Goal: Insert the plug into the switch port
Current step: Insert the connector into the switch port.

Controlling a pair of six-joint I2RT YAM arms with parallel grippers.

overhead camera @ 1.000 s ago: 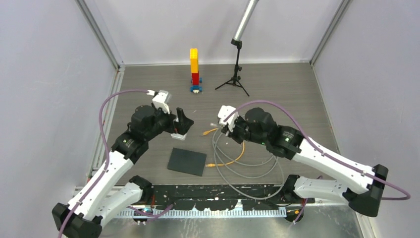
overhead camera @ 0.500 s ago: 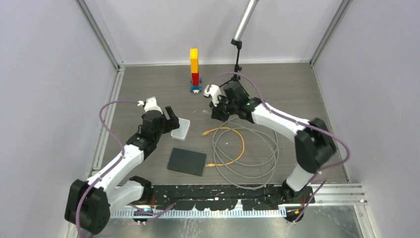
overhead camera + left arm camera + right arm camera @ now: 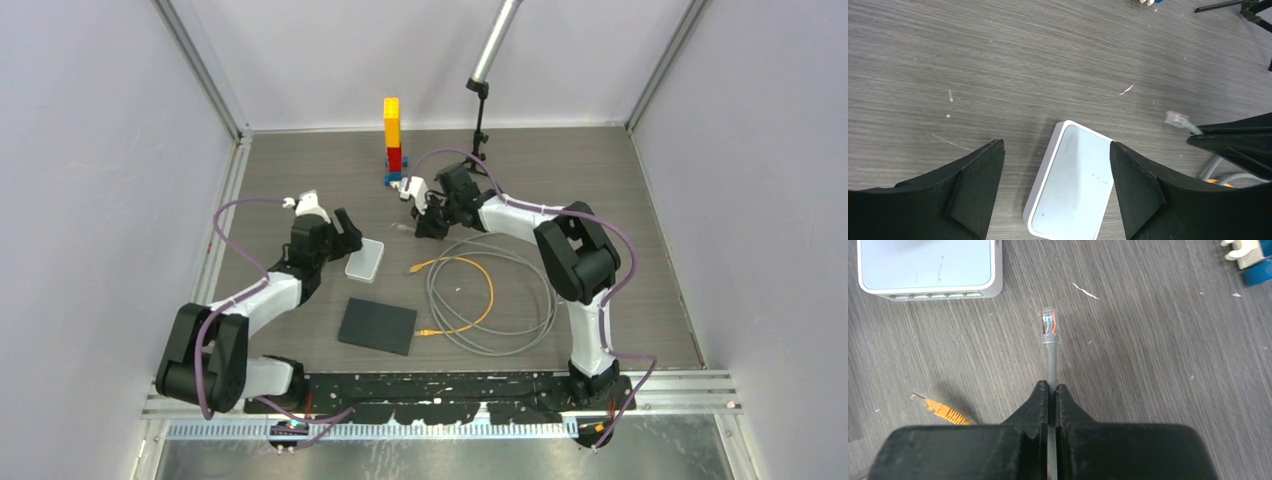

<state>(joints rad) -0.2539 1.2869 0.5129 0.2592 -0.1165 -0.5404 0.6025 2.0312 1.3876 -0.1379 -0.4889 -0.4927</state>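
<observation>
The white switch box (image 3: 364,259) lies flat on the grey table, left of centre. My left gripper (image 3: 1055,145) hangs open over it with a finger (image 3: 973,192) on each side of the box (image 3: 1073,185); the right finger is close to its edge, the left one stands apart. My right gripper (image 3: 1052,387) is shut on the grey cable (image 3: 1050,357), a short way behind its clear plug (image 3: 1049,324). The plug points past the right end of the box's port side (image 3: 933,296) and is apart from it. The plug (image 3: 1177,119) also shows in the left wrist view.
A grey cable coil (image 3: 495,310) and an orange cable (image 3: 480,290) with an orange plug (image 3: 940,411) lie right of centre. A black pad (image 3: 377,326) sits near the front. A brick tower (image 3: 393,140) and a small tripod (image 3: 480,110) stand at the back.
My right gripper has carried the plug back and to the left, closer to the box. The left gripper's jaws have narrowed a little around the box.
</observation>
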